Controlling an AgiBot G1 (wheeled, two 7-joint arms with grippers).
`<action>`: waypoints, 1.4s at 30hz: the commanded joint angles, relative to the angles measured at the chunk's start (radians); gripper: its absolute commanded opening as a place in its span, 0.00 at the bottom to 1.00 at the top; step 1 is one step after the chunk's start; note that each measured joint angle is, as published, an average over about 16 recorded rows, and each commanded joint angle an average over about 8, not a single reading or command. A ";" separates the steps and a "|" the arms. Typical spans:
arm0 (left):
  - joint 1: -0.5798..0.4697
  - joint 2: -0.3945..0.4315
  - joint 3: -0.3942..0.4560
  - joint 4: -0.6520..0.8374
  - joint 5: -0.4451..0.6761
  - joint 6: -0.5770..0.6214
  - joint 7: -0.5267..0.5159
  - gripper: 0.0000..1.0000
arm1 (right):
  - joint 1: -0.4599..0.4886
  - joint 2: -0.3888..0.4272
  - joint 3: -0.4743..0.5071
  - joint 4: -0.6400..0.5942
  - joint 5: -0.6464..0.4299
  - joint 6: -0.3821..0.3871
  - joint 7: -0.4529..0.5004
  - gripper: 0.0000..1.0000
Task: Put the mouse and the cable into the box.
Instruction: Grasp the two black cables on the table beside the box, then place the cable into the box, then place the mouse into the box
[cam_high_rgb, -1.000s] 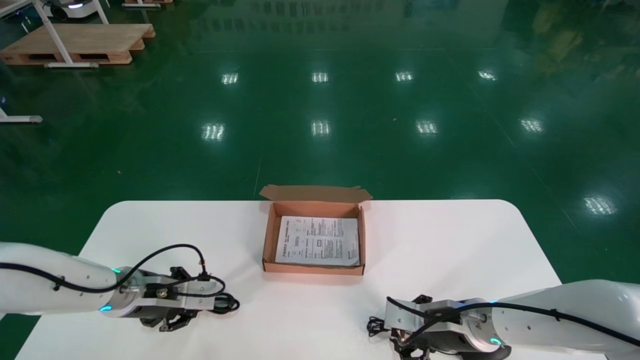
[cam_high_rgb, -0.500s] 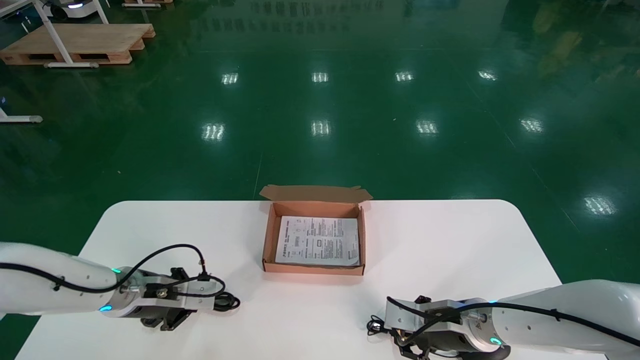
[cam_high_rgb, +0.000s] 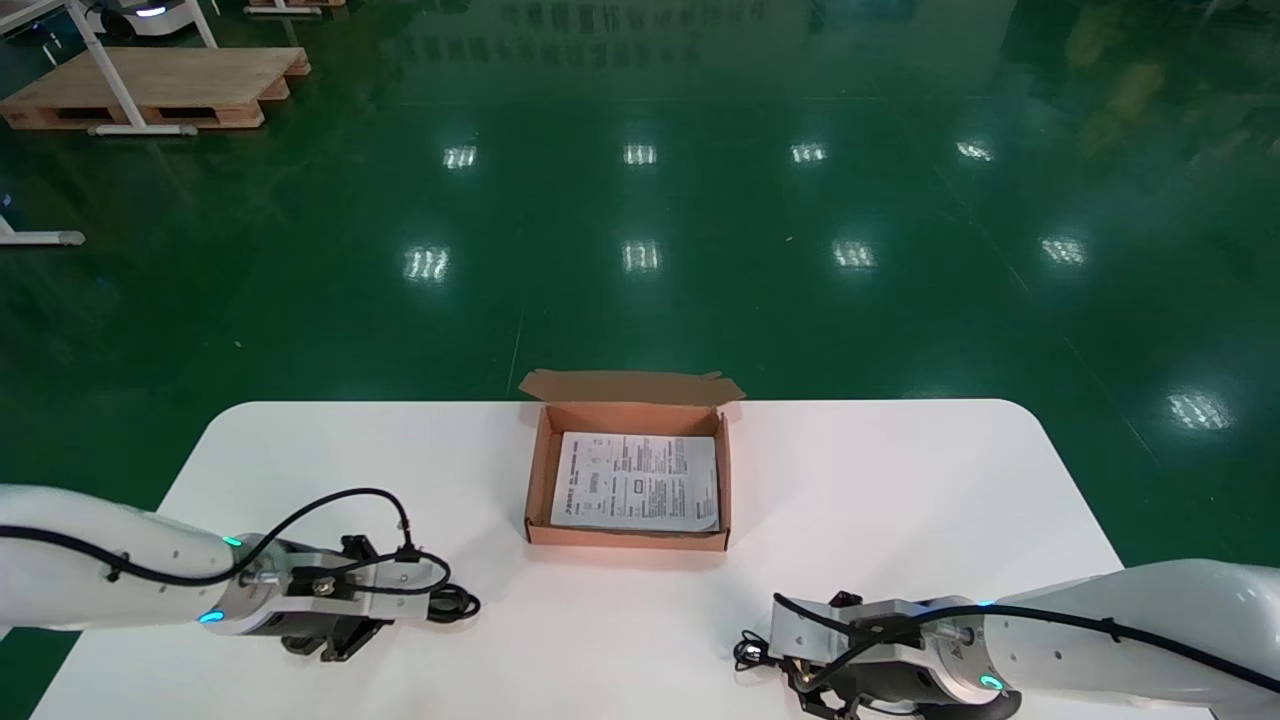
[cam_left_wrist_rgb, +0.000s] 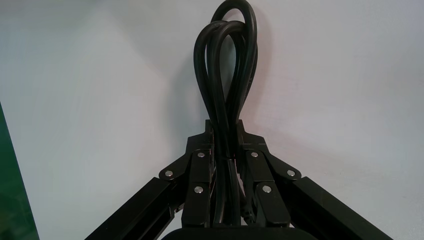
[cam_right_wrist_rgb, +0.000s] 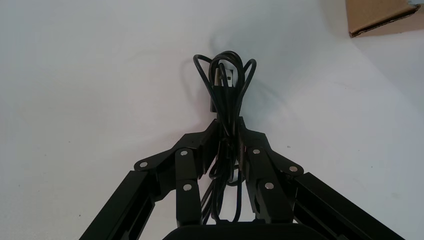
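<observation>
My left gripper (cam_high_rgb: 438, 603) lies low on the white table (cam_high_rgb: 900, 480) at the near left, shut on a thick black cable bundle (cam_high_rgb: 462, 604). In the left wrist view that thick bundle (cam_left_wrist_rgb: 226, 65) loops out past the left gripper (cam_left_wrist_rgb: 224, 129). At the near right, my right gripper (cam_high_rgb: 778, 655) is shut on a thin black cable bundle (cam_high_rgb: 748, 654). The right wrist view shows the thin cable (cam_right_wrist_rgb: 227, 82), with a metal plug, pinched in the right gripper (cam_right_wrist_rgb: 228, 126). The open cardboard box (cam_high_rgb: 537, 480) stands at the table's middle, a printed sheet (cam_high_rgb: 637, 482) lying inside. The mouse is partly visible under my right arm.
The box's lid flap (cam_high_rgb: 630, 386) stands open at its far side. A corner of the box (cam_right_wrist_rgb: 380, 17) shows in the right wrist view. Bare white table separates each gripper from the box. Green floor lies beyond the table's far edge.
The left gripper's fingers have drawn together around the thick cable since a second ago. The right gripper's linkage has also tightened slightly. Neither arm has travelled.
</observation>
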 joint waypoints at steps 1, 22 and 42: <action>0.004 -0.001 0.002 -0.001 0.002 -0.001 0.003 0.00 | -0.002 -0.001 0.001 -0.001 0.002 0.000 0.003 0.00; -0.161 0.205 -0.112 0.057 -0.247 -0.096 0.152 0.00 | 0.376 0.136 0.178 -0.073 0.048 0.128 0.039 0.00; -0.135 0.254 -0.096 0.069 -0.204 -0.224 0.192 0.00 | 0.376 0.134 0.178 -0.073 0.050 0.126 0.038 0.00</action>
